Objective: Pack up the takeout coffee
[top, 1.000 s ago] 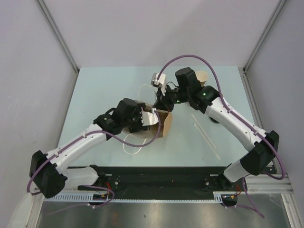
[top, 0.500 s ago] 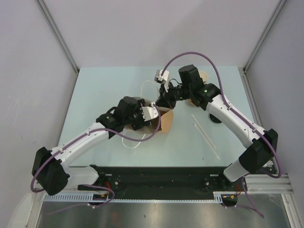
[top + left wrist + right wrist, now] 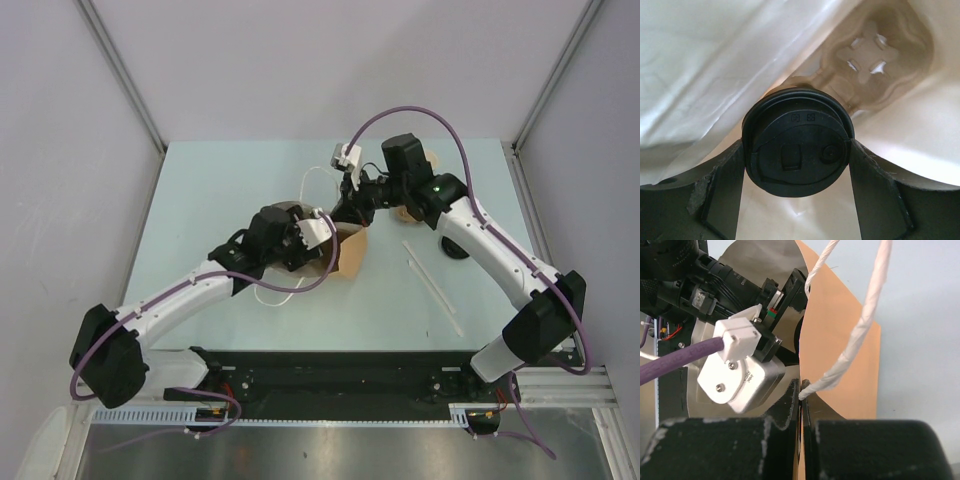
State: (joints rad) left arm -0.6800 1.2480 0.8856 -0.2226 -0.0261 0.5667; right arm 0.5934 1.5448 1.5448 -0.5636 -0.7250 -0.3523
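In the left wrist view my left gripper (image 3: 796, 156) is shut on a coffee cup, seen from above by its round black lid (image 3: 797, 145). It is inside the paper bag, whose pale inner walls (image 3: 715, 60) surround it. The cardboard cup carrier (image 3: 870, 55) lies at the bag's bottom beyond the cup. In the top view the left gripper (image 3: 318, 232) reaches into the brown bag (image 3: 350, 255). My right gripper (image 3: 801, 390) is shut on the bag's rim (image 3: 840, 340) next to a white handle (image 3: 860, 335). A second kraft cup (image 3: 431, 159) is mostly hidden behind the right arm.
A black lid (image 3: 452, 250) lies on the table partly under the right forearm. A white straw (image 3: 432, 285) lies right of the bag. The bag's other white handle (image 3: 268, 296) loops on the table by the left arm.
My left gripper has pushed farther into the bag with the cup. My right gripper has shifted slightly right and back, still holding the rim.
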